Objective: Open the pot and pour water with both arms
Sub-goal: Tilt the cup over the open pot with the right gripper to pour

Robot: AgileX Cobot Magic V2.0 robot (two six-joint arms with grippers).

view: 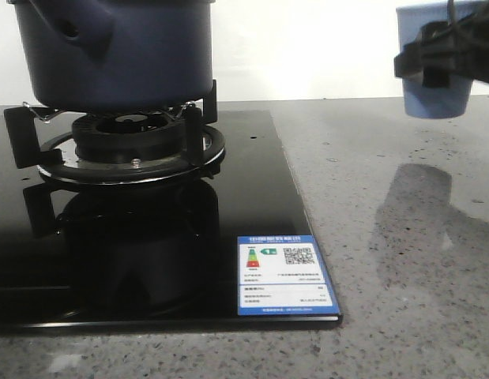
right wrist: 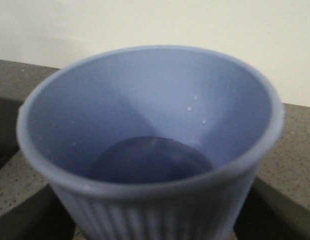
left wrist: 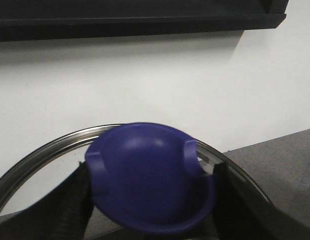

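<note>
right hand (view: 445,63) appears in the front view at upper right, dark and cabled, closed around a pale blue ribbed cup (view: 436,87) held above the grey speckled desk (view: 402,237). left hand is outside this view. dark blue pot (view: 118,51) sits on the black burner grate (view: 126,146) of a glossy black stove (view: 149,268) at left; its stubby handle with a hole faces the camera. whether a lid is on it cannot be told, as the top is cut off. a blue and white energy label (view: 283,275) lies at the stove's near right corner.

left wrist view: left hand (left wrist: 149,200) holds a dark blue knob (left wrist: 149,177) between black fingers (left wrist: 64,210); a metal rim of the lid (left wrist: 39,155) curves behind it, against a white wall.

right wrist view: the cup fills the frame, upright, with its shadowed floor low inside. dark shapes flank its base; the fingers themselves are blurred.
</note>
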